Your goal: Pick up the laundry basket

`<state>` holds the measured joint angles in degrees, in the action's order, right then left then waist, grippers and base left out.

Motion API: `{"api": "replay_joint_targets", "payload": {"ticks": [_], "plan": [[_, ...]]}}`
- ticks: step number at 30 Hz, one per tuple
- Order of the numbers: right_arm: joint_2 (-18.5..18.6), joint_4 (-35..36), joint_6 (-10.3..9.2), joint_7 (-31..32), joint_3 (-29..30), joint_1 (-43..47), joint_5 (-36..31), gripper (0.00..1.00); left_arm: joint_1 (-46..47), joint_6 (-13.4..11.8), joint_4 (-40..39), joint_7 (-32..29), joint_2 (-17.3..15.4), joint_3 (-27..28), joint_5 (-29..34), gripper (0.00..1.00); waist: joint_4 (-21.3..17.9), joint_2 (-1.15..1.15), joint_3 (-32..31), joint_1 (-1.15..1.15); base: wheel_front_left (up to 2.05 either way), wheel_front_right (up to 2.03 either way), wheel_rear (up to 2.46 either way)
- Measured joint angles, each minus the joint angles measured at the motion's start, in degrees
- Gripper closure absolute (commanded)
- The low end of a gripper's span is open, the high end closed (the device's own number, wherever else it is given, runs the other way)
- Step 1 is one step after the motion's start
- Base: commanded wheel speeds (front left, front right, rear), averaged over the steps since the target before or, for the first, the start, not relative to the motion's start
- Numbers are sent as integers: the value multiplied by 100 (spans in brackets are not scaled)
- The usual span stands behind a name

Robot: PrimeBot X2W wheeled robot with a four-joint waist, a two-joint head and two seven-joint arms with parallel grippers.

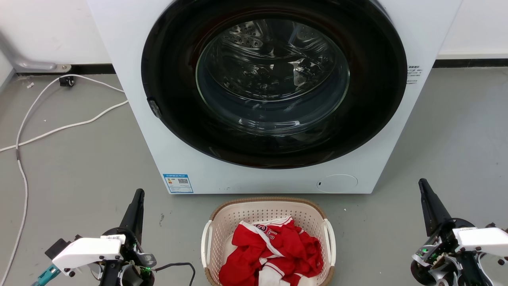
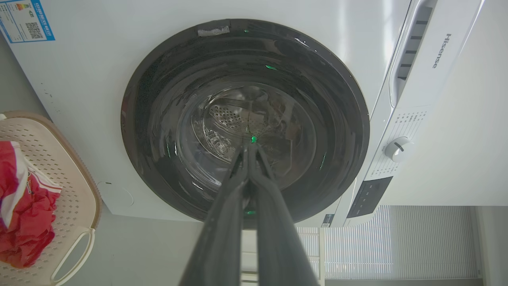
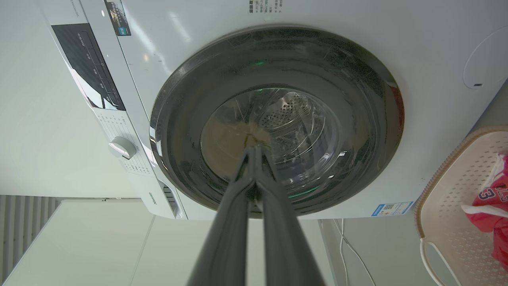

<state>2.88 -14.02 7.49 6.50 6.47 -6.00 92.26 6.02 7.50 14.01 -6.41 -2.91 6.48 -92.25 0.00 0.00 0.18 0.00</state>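
The laundry basket (image 1: 238, 216), cream perforated plastic with a brown rim and white side handles, stands on the floor just in front of the washing machine at bottom centre, with red and white clothing (image 1: 274, 248) inside. It also shows at the left edge of the left wrist view as the laundry basket (image 2: 75, 186), and at the right edge of the right wrist view as the laundry basket (image 3: 448, 190). My left gripper (image 1: 139, 192) is shut and empty, well to the basket's left. To its right, equally far off, my right gripper (image 1: 422, 182) is shut and empty.
The white washing machine (image 1: 131, 79) with its closed dark round door (image 1: 274, 79) fills the space behind the basket. White cables (image 1: 59, 127) trail over the grey floor at the left. A wall (image 1: 47, 28) runs behind.
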Motion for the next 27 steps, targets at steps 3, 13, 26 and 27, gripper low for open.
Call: {"api": "replay_joint_targets", "payload": {"ticks": [3,13,26,27], "plan": [[0,0,0,0,0,0,0,100,0,-1,0,0,0,0,0,100,0,0,0,0,0,0,0],[0,0,0,0,0,0,1,100,0,0,0,0,0,0,0,100,0,0,0,0,0,0,0],[-3,-98,-2,-146,-71,196,-10,0,-174,-11,146,144,23,-188,-8,0,0,0,5,0,0,0,0],[-3,-75,-2,-168,-89,196,-25,0,-169,-11,136,175,24,-224,-4,0,0,0,6,0,0,0,0]]}}
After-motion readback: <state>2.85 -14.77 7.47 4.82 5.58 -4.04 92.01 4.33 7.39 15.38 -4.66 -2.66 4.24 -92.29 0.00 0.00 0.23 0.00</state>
